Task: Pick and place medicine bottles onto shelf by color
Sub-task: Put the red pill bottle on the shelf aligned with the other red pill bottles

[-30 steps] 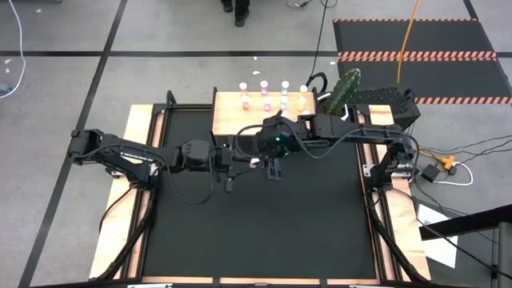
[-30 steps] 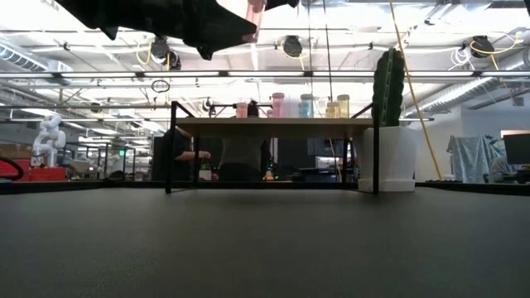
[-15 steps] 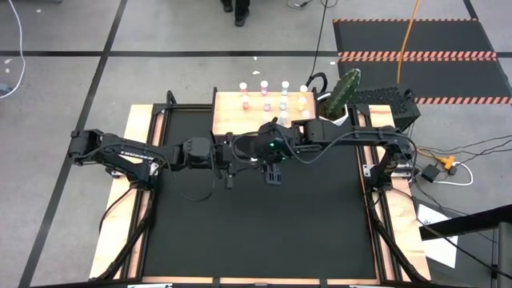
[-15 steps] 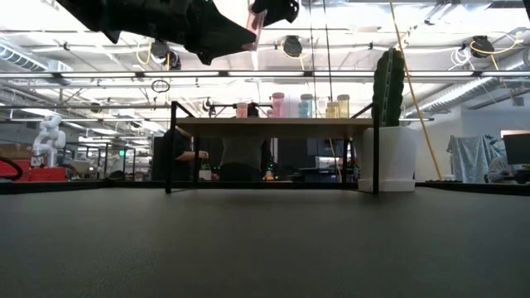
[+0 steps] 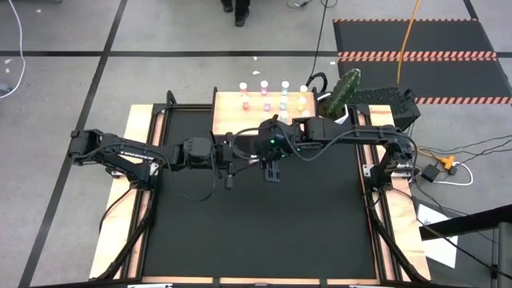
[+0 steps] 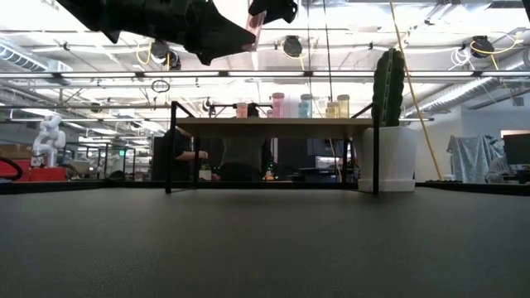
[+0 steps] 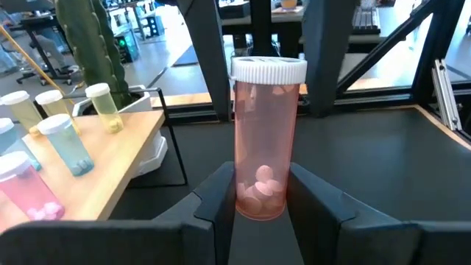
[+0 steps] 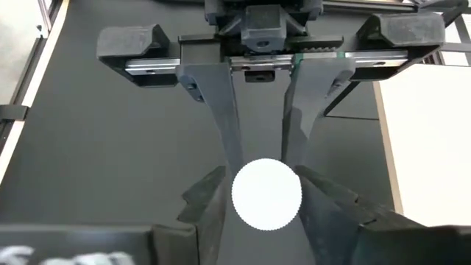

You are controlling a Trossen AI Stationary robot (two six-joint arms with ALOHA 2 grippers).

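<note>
While my left end effector (image 7: 259, 210) pinches a pink, white-capped medicine bottle (image 7: 266, 140) above the table in front of the shelf, my right end effector's (image 8: 266, 195) fingers flank its cap.

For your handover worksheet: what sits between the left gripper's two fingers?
A pink medicine bottle with a white cap stands upright between the left gripper's fingers, clearest in the left wrist view; the right gripper flanks its cap.

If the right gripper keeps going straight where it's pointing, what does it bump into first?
The right gripper points straight down at the white cap of the pink medicine bottle, so it would probably hit that first. The left gripper holds the bottle upright.
</note>
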